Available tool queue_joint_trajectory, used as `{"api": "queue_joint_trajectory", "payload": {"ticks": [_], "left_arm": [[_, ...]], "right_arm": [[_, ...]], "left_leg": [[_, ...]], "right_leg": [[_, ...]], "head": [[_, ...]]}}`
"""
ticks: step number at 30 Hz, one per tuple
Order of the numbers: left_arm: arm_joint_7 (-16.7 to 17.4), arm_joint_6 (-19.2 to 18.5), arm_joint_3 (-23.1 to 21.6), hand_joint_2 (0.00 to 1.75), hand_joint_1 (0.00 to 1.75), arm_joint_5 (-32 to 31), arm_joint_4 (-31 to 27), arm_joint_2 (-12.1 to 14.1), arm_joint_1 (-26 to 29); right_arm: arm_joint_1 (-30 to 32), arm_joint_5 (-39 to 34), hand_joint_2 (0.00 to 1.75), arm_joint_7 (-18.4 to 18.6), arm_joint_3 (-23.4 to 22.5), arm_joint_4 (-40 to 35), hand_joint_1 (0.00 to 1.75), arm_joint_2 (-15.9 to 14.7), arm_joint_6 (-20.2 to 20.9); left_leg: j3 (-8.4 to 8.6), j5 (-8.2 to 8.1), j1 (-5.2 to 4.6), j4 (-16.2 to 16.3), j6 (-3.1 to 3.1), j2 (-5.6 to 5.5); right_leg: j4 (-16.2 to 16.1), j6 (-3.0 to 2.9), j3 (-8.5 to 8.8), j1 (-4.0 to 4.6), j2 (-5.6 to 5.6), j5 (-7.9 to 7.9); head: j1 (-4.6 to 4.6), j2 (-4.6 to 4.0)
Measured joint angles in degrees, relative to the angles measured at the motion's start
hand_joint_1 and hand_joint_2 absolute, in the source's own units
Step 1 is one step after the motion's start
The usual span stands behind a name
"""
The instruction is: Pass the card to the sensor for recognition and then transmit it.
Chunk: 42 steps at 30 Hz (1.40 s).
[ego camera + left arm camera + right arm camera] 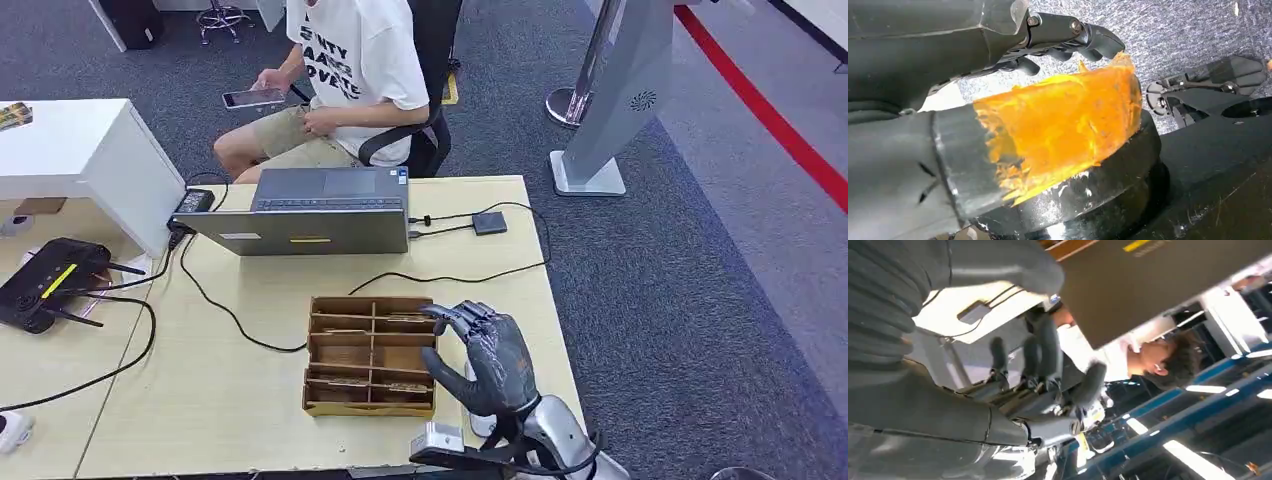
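Cardboard tray [370, 355] is lying just left of our right robot hand [487, 358], which is hovering empty with fingers apart, so we are judging it should descend squarely over one card slot.

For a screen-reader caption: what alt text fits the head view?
The robot's right hand, fingers apart, hovers beside a brown compartment box on a wooden table. Behind it stand a laptop and a seated person.
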Motion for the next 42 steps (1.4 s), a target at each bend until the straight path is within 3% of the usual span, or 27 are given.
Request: {"api": "queue_joint_trajectory", "payload": {"ticks": [6, 20, 22, 26, 28, 33, 36, 39, 42], "left_arm": [[0.0, -0.31, 0.0, 0.0, 0.0, -0.28, 0.0, 0.0, -0.01], [0.0, -0.55, 0.0, 0.0, 0.0, -0.52, 0.0, 0.0, -0.08], [0.0, -0.74, 0.0, 0.0, 0.0, -0.59, 0.0, 0.0, -0.09], [0.11, -1.09, 0.0, 0.0, 0.0, -0.9, 0.0, 0.0, -0.25], [0.37, -1.16, 0.0, 0.0, 0.0, -0.98, 0.0, 0.0, -0.42], [0.39, -1.33, -0.02, 0.0, 0.0, -1.05, 0.0, 0.0, -0.84], [0.42, -1.49, -0.02, 0.0, 0.0, -1.05, 0.0, 0.0, -0.84], [0.42, -1.6, -0.02, 0.0, 0.0, -1.05, 0.0, 0.0, -0.86], [0.42, -1.62, -0.02, 0.0, 0.0, -1.05, 0.0, 0.0, -0.86]], "right_arm": [[-1.13, 5.53, 1.75, 2.82, 0.57, 4.11, 0.19, -0.02, -0.33], [-3.07, 7.49, 1.75, 4.37, 1.68, 7.76, 0.23, -0.02, -0.2], [-3.78, 8.0, 1.75, 4.72, 1.81, 8.3, 0.37, 0.0, 0.04], [-5.75, 8.59, 1.75, 5.59, 2.21, 9.57, 0.86, 0.13, 1.2], [-6.62, 8.8, 1.75, 5.92, 2.32, 10.09, 0.91, 0.26, 1.75], [-8.44, 9.13, 1.75, 6.44, 2.43, 11.08, 1.33, 0.72, 2.08], [-9.28, 9.15, 1.75, 6.51, 2.43, 11.21, 1.29, 0.94, 2.27], [-9.96, 9.22, 1.75, 6.6, 2.43, 11.21, 0.77, 1.42, 2.45], [-10.4, 9.22, 1.75, 6.6, 2.43, 11.17, 0.73, 1.9, 2.54]], "left_leg": [[0.0, 0.0, 0.0, 0.0, 0.0, 0.0], [0.0, 0.0, 0.0, 0.0, 0.0, 0.0], [0.0, 0.0, 0.0, 0.0, 0.0, 0.0], [0.01, 0.02, 0.0, 0.0, 0.01, 0.0], [0.0, 0.02, 0.0, 0.0, 0.01, -0.01], [0.0, 0.02, 0.0, 0.0, 0.01, 0.0], [0.0, 0.02, 0.0, 0.0, 0.01, -0.01], [0.0, 0.02, 0.0, 0.0, 0.01, 0.0], [0.0, 0.02, 0.0, 0.0, 0.01, -0.01]], "right_leg": [[0.0, 0.0, 0.0, 0.0, 0.0, 0.0], [0.0, 0.0, 0.0, 0.0, 0.0, 0.0], [0.0, 0.0, 0.0, 0.0, 0.0, 0.0], [0.01, 0.0, 0.0, 0.0, 0.0, 0.01], [0.01, 0.0, 0.01, 0.0, 0.0, 0.01], [0.02, 0.0, 0.0, 0.0, 0.0, 0.01], [0.02, 0.0, 0.0, 0.0, 0.0, 0.01], [0.02, 0.0, 0.0, 0.0, 0.0, 0.01], [0.02, 0.0, 0.0, 0.0, 0.0, 0.01]], "head": [[-0.02, 0.0], [-0.02, 0.0], [-0.02, 0.0], [-0.02, 0.0], [-0.02, 0.0], [-0.02, 0.0], [0.0, 0.0], [-0.02, 0.0], [-0.02, 0.0]]}}
